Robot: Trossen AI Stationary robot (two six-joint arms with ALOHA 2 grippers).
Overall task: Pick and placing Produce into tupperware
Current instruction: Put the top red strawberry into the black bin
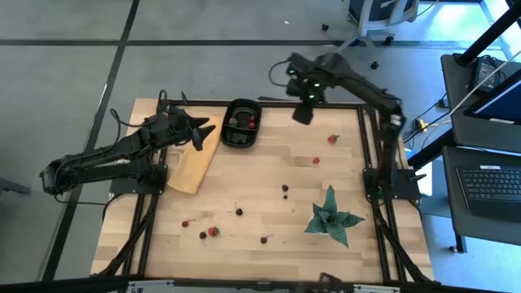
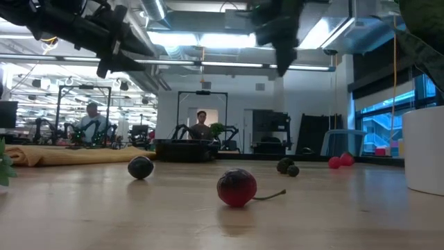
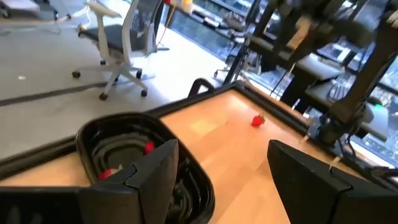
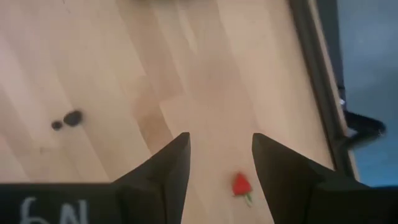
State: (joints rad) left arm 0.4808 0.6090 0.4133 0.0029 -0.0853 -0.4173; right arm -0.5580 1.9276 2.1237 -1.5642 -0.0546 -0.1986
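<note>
The black tupperware [image 1: 242, 124] stands near the table's far edge with red strawberries [image 3: 148, 147] inside it. The rest of the produce lies loose on the wood: strawberries [image 1: 333, 139] [image 1: 316, 160] [image 1: 213, 231] and several dark berries [image 1: 285, 189] [image 1: 238, 212]. My right gripper [image 1: 303, 110] hangs high above the far edge, right of the tub, pointing down, open and empty; in its wrist view a strawberry [image 4: 241, 185] lies far below it. My left gripper [image 1: 203, 130] hovers open just left of the tub, over the tan folded cloth.
A green spiky plant [image 1: 332, 216] in a white pot [image 2: 423, 149] stands at the near right. A black frame [image 1: 368, 138] runs along the table's edges. People and other equipment show in the room beyond the far edge in the low view.
</note>
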